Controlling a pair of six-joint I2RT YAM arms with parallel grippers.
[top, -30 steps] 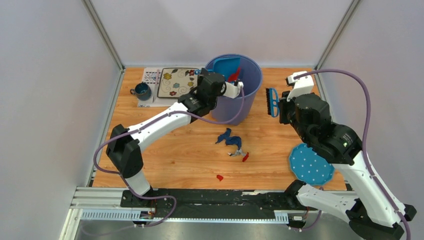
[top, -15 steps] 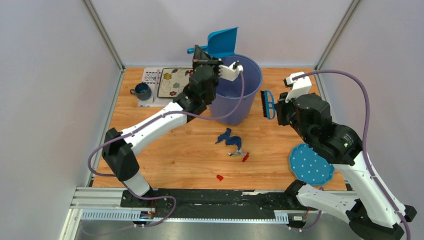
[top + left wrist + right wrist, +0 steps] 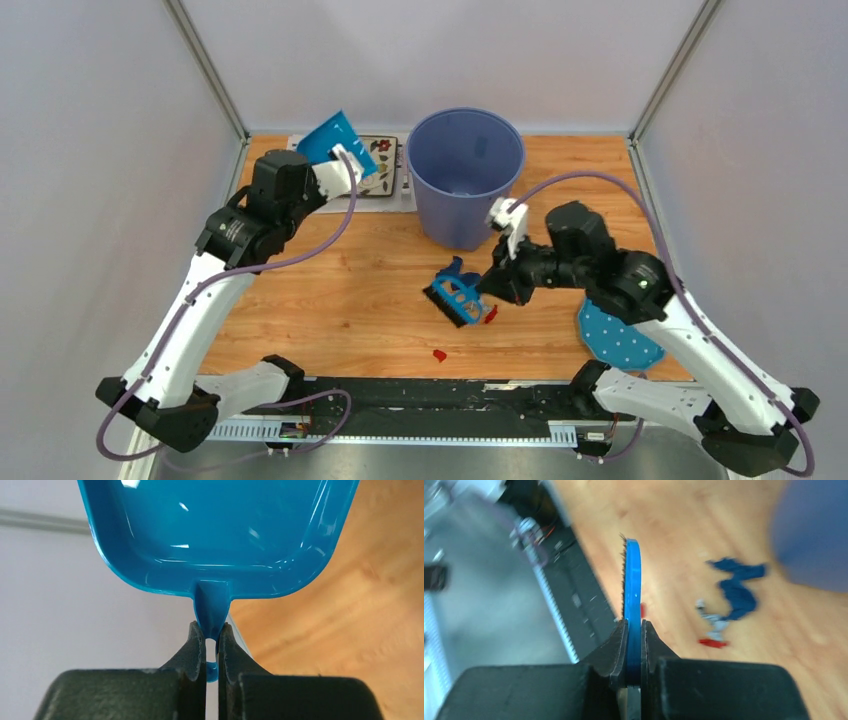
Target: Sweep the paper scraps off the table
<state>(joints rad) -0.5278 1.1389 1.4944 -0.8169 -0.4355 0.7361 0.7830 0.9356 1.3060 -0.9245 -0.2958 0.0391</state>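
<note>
Left jaws clamp the dustpan (image 3: 220,525) handle; right jaws clamp the brush (image 3: 632,590) above paper scraps (image 3: 736,592).

Orange-brown table (image 3: 330,300), blue polka-dot cloth (image 3: 620,345)

Plain pale grey walls (image 3: 100,150) close in three sides, with metal posts (image 3: 205,65) at the back corners. The light is soft and even. A slotted aluminium rail (image 3: 450,432) runs along the front.

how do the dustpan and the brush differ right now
The dustpan, in the left pincer, is a broad scoop held high at far left; the brush, in the right pincer, is a narrow bristled bar high above the paper scraps. Both are blue and clamped.
</note>
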